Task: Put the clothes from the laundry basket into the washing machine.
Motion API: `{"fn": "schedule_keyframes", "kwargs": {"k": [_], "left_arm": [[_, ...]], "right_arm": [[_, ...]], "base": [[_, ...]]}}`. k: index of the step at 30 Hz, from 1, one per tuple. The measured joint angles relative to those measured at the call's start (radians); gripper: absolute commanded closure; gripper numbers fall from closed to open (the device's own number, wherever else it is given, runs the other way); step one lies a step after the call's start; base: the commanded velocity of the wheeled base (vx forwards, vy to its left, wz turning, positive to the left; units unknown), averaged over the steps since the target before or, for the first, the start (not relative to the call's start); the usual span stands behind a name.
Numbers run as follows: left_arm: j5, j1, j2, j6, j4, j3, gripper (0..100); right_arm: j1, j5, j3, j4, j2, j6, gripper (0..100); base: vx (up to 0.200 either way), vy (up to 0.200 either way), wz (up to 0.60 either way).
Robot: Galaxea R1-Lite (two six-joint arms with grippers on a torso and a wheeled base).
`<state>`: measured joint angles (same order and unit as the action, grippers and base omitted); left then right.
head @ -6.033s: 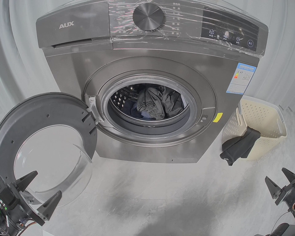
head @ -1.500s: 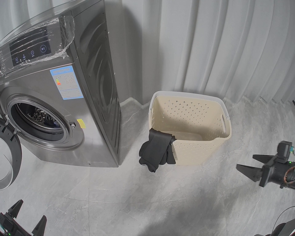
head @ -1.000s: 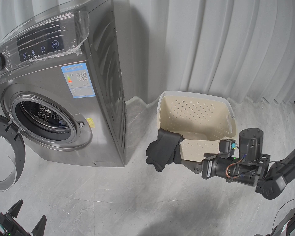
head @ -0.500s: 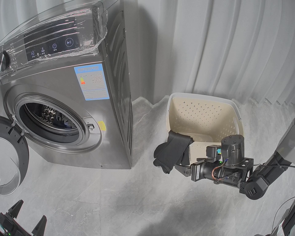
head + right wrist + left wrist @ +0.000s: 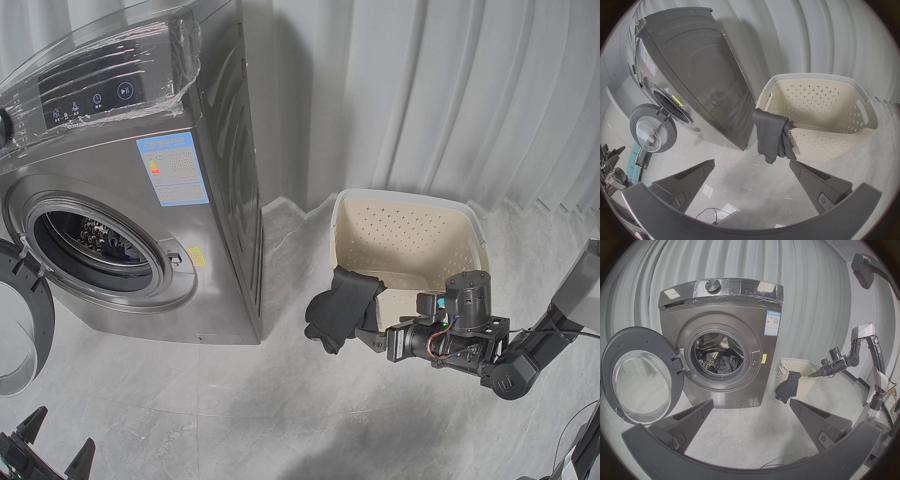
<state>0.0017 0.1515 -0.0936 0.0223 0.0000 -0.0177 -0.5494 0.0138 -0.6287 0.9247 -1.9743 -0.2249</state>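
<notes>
Dark grey cloth garment (image 5: 342, 305) hangs over corner of cream perforated plastic laundry basket (image 5: 409, 234) nearest machine, mostly draped outside. Basket stands on grey marbled floor (image 5: 250, 387) near silver front-loading washing machine (image 5: 212, 187). Machine's round door (image 5: 25, 325) stands open, dark clothes (image 5: 723, 362) lie inside. Right gripper (image 5: 751, 164) level with garment, close to it, jaws spread wide, holding nothing. Left gripper (image 5: 61, 430) low, well apart from basket, jaws wide, empty.

You have pale pleated curtains (image 5: 450, 94) from 11 to 2 o'clock. Grey marbled floor tiles (image 5: 250, 400) spread at 6 o'clock.
</notes>
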Motion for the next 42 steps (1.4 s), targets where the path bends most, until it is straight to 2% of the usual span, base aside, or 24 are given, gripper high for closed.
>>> {"fn": "schedule_keyframes", "kwargs": {"k": [3, 9, 15, 22, 36, 37, 42], "left_arm": [[-0.001, 0.001, 0.0, -0.001, 0.0, 0.0, 0], [0.002, 0.0, 0.0, 0.0, 0.0, 0.0, 0], [0.002, 0.001, 0.0, 0.002, 0.0, 0.0, 0], [0.0, 0.0, 0.0, 0.006, 0.0, 0.0, 0], [0.0, 0.0, 0.0, 0.008, 0.0, 0.0, 0], [0.0, 0.0, 0.0, 0.009, 0.0, 0.0, 0], [0.0, 0.0, 0.0, 0.009, 0.0, 0.0, 0]], "right_arm": [[0.013, 0.002, -0.017, 0.013, -0.018, 0.008, 0], [0.039, 0.017, -0.052, 0.022, -0.056, 0.012, 0], [0.052, 0.018, -0.103, 0.037, -0.104, 0.019, 0], [0.056, 0.018, -0.188, 0.054, -0.191, 0.051, 0], [0.045, 0.014, -0.324, 0.081, -0.33, 0.062, 0], [0.045, 0.013, -0.33, 0.087, -0.337, 0.069, 100], [0.051, 0.013, -0.337, 0.093, -0.359, 0.076, 100]], "base": [[0.0, 0.0, 0.0], [0.2, 0.0, 0.0], [0.0, 0.0, 0.0], [0.0, 0.0, 0.0], [0.0, 0.0, 0.0], [0.0, 0.0, 0.0], [0.0, 0.0, 0.0]]}}
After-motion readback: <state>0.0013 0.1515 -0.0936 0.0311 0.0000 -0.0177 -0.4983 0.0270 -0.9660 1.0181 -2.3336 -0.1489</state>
